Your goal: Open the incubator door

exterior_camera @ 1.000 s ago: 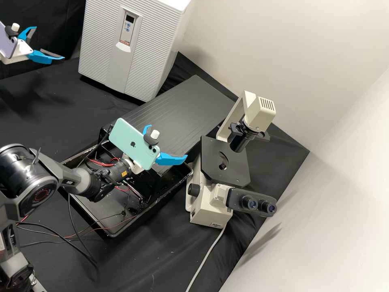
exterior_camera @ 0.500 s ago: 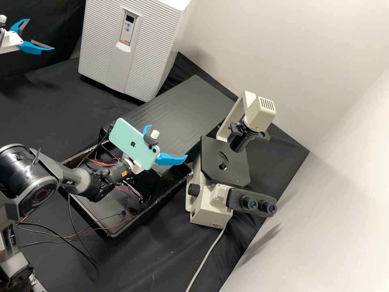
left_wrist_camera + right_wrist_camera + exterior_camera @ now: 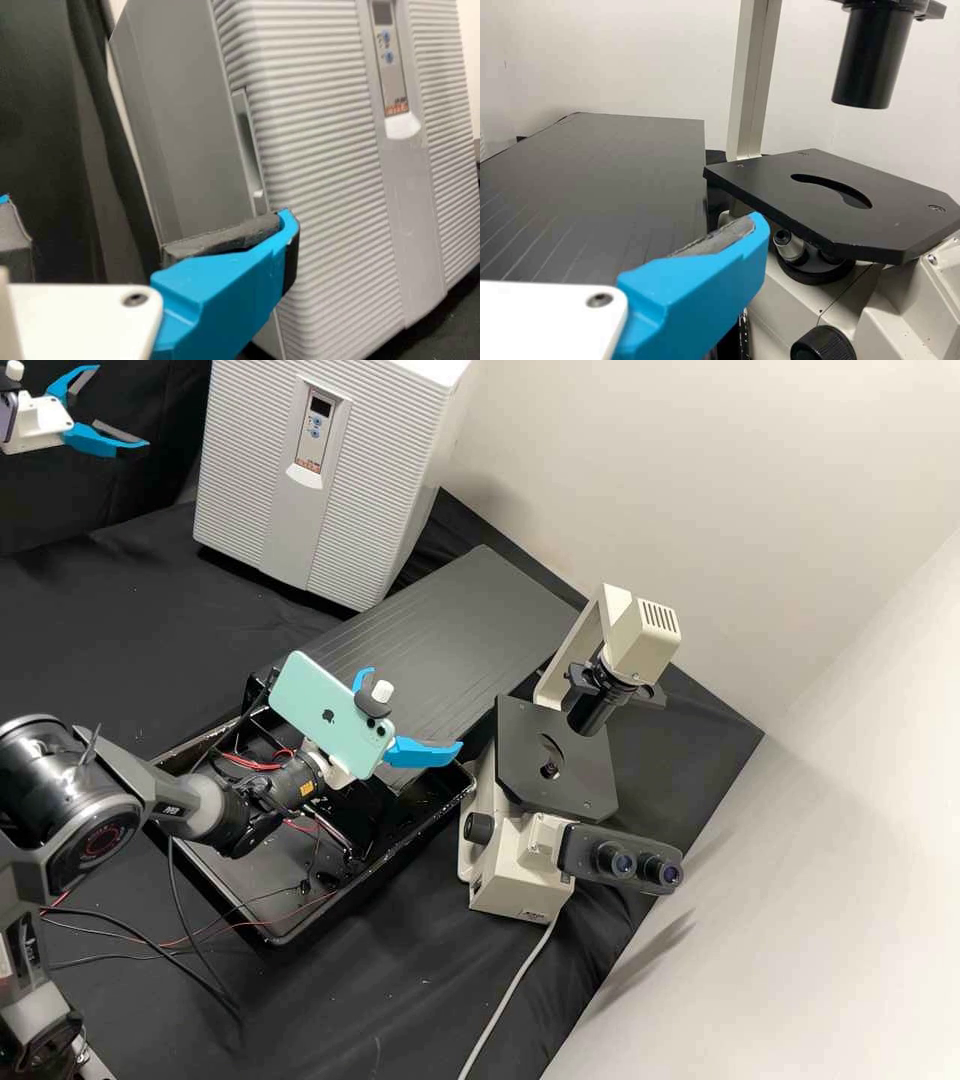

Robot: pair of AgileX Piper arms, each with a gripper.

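Observation:
The light grey incubator stands upright at the back, its ribbed door closed against the body. Along the door's side edge runs a recessed grip. At the upper left my left gripper is open beside the incubator, a gap between them. Seen from its wrist, the left gripper has one blue finger overlapping the door edge just by the recess; contact cannot be told. My right gripper hangs open over the black tray's far end, holding nothing; its wrist view shows the right gripper near the microscope stage.
A cream microscope with a black stage stands right of the right gripper. Behind that gripper lies a dark flat panel. The black tray with cables sits under the right arm. A white wall bounds the right side.
My left gripper has risen in the high view, shifting first left, then partly back to the right, fingers open throughout. The right arm and the incubator have kept still.

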